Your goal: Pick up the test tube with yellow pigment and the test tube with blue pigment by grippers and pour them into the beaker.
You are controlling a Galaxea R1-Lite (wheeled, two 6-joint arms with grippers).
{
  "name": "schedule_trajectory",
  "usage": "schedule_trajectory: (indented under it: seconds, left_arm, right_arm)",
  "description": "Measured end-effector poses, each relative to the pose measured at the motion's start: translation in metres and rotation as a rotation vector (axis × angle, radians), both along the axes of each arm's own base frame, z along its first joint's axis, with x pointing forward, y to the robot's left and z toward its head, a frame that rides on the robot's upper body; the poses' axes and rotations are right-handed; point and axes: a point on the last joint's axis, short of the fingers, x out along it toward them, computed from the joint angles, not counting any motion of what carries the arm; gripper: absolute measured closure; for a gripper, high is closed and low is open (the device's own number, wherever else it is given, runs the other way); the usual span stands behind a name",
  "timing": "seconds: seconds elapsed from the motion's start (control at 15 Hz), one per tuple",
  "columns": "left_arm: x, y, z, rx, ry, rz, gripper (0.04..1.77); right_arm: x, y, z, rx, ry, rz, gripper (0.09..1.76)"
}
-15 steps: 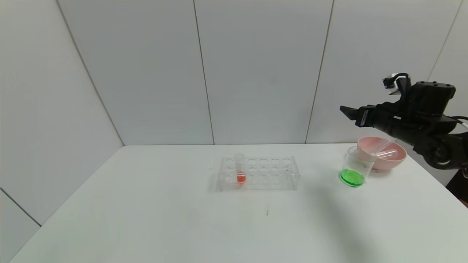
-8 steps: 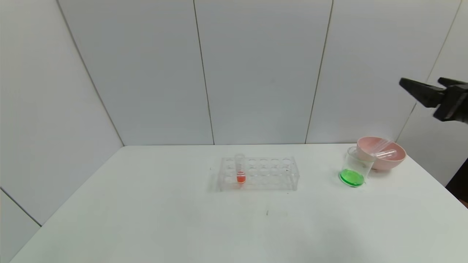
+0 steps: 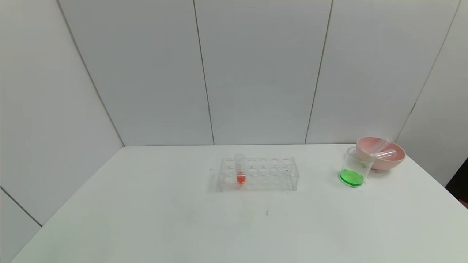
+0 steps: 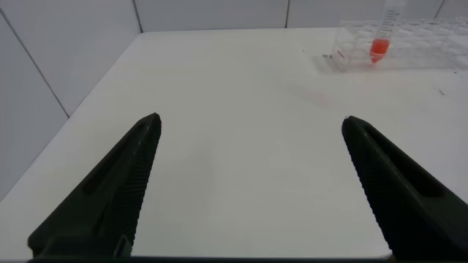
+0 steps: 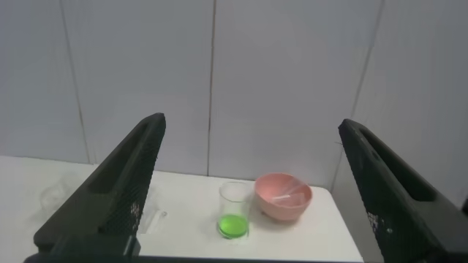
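Note:
The beaker [image 3: 354, 168] stands at the table's right and holds green liquid; it also shows in the right wrist view [image 5: 235, 212]. Two empty clear tubes [image 3: 384, 150] lie in the pink bowl [image 3: 388, 162] behind it. No tube with yellow or blue liquid shows. Neither gripper is in the head view. My left gripper [image 4: 250, 131] is open and empty over the table's left part. My right gripper [image 5: 252, 131] is open and empty, well back from the beaker and bowl.
A clear tube rack [image 3: 258, 173] stands mid-table with one tube of orange-red liquid [image 3: 240, 171] in it; it also shows in the left wrist view [image 4: 398, 45]. The pink bowl [image 5: 282, 197] touches the beaker. White walls close the back and sides.
My right arm has pulled up and away to the right from above the bowl and has left the head view. The beaker, bowl and rack have not moved.

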Motion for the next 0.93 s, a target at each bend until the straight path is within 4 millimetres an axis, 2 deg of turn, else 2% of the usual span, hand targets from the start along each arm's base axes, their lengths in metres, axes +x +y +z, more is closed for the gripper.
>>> schedule_trajectory:
  seconds: [0.2,0.33,0.53,0.67,0.8,0.93]
  left_arm:
    - [0.0,0.0,0.0,0.0,0.0,0.0,0.05]
    - [0.0,0.0,0.0,0.0,0.0,0.0,0.05]
    - [0.0,0.0,0.0,0.0,0.0,0.0,0.05]
    - [0.0,0.0,0.0,0.0,0.0,0.0,0.05]
    - [0.0,0.0,0.0,0.0,0.0,0.0,0.05]
    - [0.0,0.0,0.0,0.0,0.0,0.0,0.05]
  right_arm:
    - [-0.055,-0.002,-0.024,-0.017,-0.105,-0.058,0.15]
    - [-0.072,-0.001,-0.053,-0.038,-0.128,-0.057,0.15]
    - [-0.07,-0.001,-0.093,-0.046,-0.148,-0.046,0.15]
    - [-0.06,0.0,-0.119,-0.049,-0.161,-0.04,0.15]
    - [-0.048,0.0,-0.149,-0.047,-0.027,-0.034,0.15]
    - [-0.039,0.0,-0.182,-0.047,0.257,-0.036,0.15]
